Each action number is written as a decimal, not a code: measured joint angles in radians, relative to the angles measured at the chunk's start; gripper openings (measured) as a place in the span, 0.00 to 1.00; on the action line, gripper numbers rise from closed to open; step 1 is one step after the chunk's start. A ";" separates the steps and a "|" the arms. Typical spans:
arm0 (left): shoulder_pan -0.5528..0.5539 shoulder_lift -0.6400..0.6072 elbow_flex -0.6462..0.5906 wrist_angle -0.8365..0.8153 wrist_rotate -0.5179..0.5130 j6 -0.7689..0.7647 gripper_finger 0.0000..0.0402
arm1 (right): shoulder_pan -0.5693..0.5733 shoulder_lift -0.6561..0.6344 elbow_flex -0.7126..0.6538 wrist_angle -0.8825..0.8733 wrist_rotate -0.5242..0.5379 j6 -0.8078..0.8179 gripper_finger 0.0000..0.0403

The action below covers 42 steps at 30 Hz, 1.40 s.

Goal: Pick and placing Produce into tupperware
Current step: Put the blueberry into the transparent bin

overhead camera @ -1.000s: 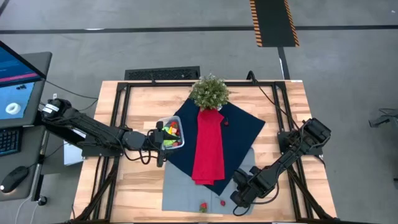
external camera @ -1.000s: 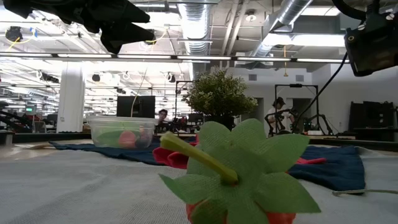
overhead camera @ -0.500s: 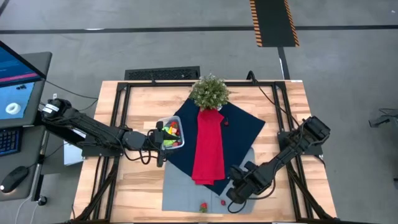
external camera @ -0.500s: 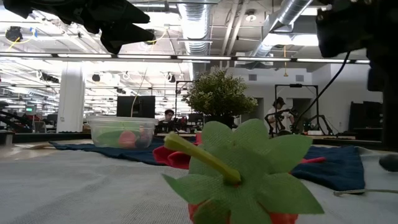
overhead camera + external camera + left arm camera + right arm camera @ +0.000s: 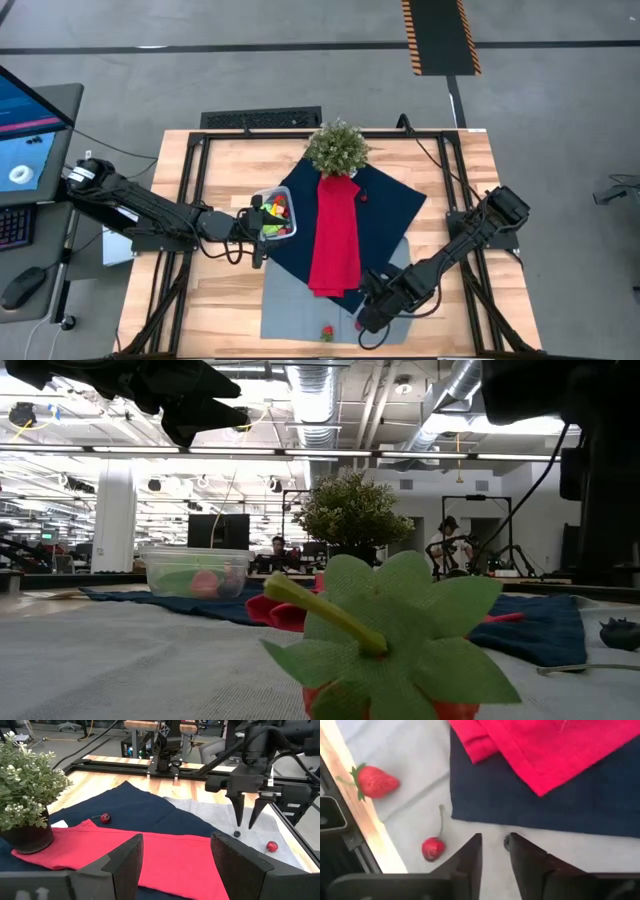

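My right gripper (image 5: 245,826) hangs low right of centre in the high view, fingers slightly parted, empty, above a small dark berry (image 5: 237,834) on the grey cloth (image 5: 290,300). A cherry (image 5: 433,848) and strawberry (image 5: 376,782) lie beside. My left gripper (image 5: 262,232), half open, empty, hovers over the tupperware (image 5: 273,214) left of centre.

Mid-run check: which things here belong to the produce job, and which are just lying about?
Job: tupperware, produce inside; strawberry; cherry beside it; cherry on navy cloth; right claw, open over grey cloth; left claw, open beside tupperware.
Lying about: potted plant; red cloth; navy cloth; grey cloth.
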 joint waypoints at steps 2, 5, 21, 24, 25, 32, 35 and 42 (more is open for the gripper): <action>0.000 0.000 0.000 0.000 0.000 0.000 0.55 | 0.000 0.000 -0.005 -0.008 0.000 0.011 0.35; 0.000 0.000 0.000 0.000 0.000 -0.002 0.55 | 0.001 0.000 -0.005 -0.051 0.000 0.056 0.42; 0.000 0.000 0.000 -0.002 0.013 -0.006 0.55 | 0.010 0.086 0.000 -0.018 -0.032 0.080 0.44; 0.000 0.000 0.000 0.000 0.013 -0.006 0.55 | 0.014 0.086 0.011 -0.013 -0.021 0.072 0.41; 0.000 0.000 0.000 0.001 0.013 -0.006 0.55 | 0.015 0.085 0.012 -0.010 -0.016 0.073 0.39; 0.000 0.000 0.000 0.001 0.013 -0.006 0.55 | 0.013 0.099 0.010 -0.018 -0.020 0.075 0.31; 0.000 0.000 0.000 0.000 0.014 -0.006 0.55 | 0.015 0.099 0.010 -0.001 -0.020 0.071 0.30; 0.000 0.000 0.000 0.000 0.015 -0.006 0.55 | 0.011 0.101 0.010 0.013 -0.015 0.061 0.29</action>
